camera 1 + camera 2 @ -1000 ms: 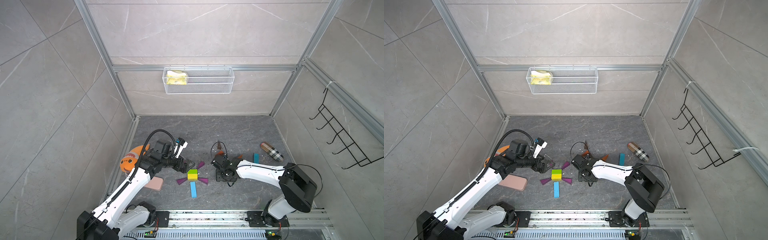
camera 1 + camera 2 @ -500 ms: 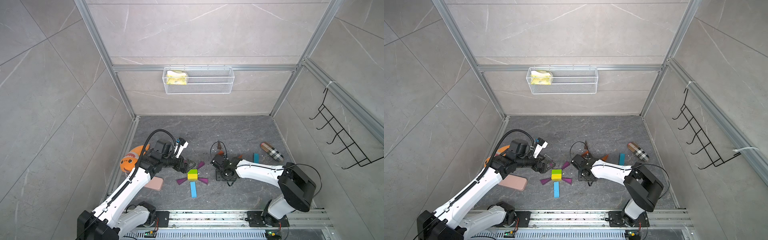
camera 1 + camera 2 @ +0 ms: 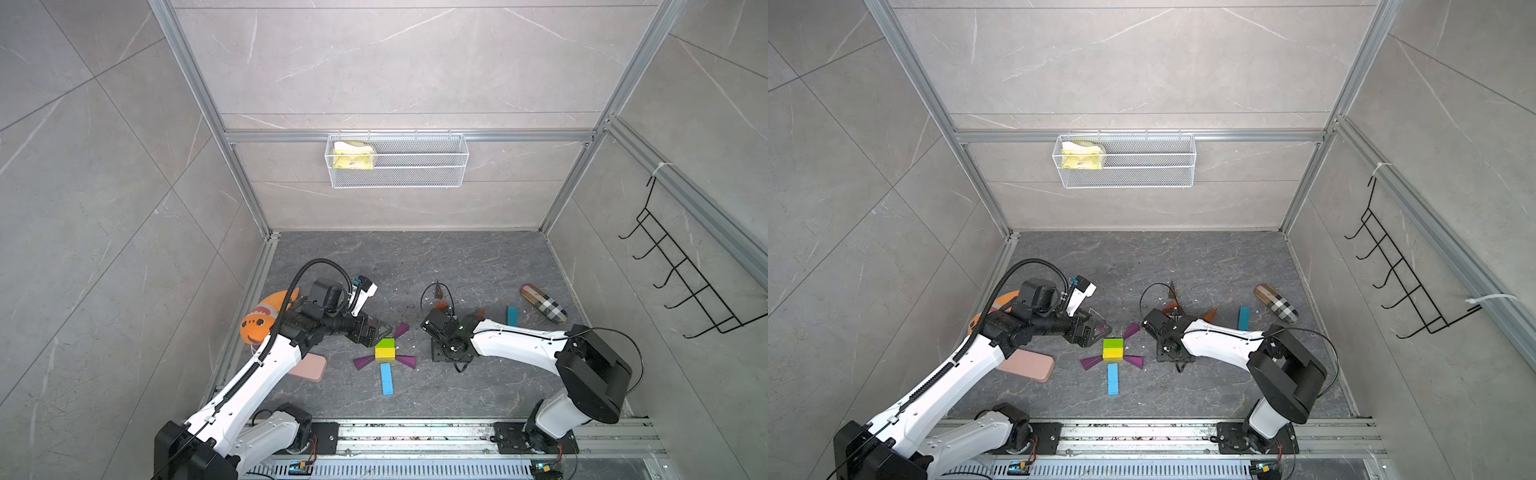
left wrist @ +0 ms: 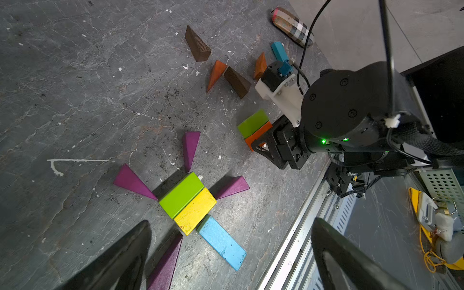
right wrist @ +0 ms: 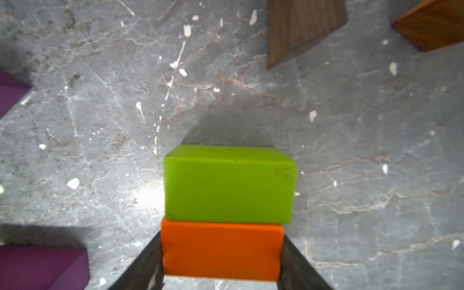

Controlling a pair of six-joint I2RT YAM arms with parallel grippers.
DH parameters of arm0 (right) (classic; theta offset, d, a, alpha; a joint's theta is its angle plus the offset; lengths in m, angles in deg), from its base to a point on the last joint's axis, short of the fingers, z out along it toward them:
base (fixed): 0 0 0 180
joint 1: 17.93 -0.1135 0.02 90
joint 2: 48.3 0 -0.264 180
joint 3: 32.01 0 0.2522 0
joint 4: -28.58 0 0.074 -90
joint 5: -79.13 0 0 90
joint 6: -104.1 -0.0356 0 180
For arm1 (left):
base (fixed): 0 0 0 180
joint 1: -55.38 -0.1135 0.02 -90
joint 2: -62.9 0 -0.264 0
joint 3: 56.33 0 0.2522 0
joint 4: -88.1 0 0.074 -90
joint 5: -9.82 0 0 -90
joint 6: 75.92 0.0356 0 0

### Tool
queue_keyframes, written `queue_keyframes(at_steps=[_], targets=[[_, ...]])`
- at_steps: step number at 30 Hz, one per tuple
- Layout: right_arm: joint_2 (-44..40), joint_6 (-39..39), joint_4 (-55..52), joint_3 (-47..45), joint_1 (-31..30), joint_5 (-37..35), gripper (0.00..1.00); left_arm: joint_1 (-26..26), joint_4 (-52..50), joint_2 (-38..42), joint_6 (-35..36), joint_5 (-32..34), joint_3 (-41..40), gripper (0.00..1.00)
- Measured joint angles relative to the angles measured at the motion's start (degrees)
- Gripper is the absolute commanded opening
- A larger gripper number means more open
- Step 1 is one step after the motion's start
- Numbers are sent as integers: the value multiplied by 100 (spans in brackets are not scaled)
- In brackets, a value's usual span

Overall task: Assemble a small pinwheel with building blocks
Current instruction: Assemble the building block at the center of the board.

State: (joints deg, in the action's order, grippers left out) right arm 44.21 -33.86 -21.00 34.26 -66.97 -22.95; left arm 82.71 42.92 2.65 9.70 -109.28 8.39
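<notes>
The right gripper [image 5: 222,231] is set with its jaws against both sides of the orange brick [image 5: 221,251] (grip or release cannot be told), a green brick [image 5: 229,184] is butted against it on the table [image 5: 100,113], and the left gripper [image 4: 231,222] is held wide apart, empty, beside the green-and-yellow hub [image 4: 188,200].

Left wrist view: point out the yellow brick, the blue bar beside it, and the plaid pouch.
yellow brick [image 4: 195,210], left wrist view, centre of top face
blue bar [image 4: 221,242], left wrist view, centre of top face
plaid pouch [image 4: 292,26], left wrist view, middle of body
</notes>
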Motion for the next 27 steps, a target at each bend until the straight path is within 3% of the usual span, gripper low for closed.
queue_keyframes(at_steps=[9, 27], targets=[[94, -4, -144, -7, 31, -85, 74, 0, 2, -4, 0, -4, 0, 100], [94, 103, -138, 66, 31, -79, 65, 0, 17, -11, 0, -17, 0, 100]])
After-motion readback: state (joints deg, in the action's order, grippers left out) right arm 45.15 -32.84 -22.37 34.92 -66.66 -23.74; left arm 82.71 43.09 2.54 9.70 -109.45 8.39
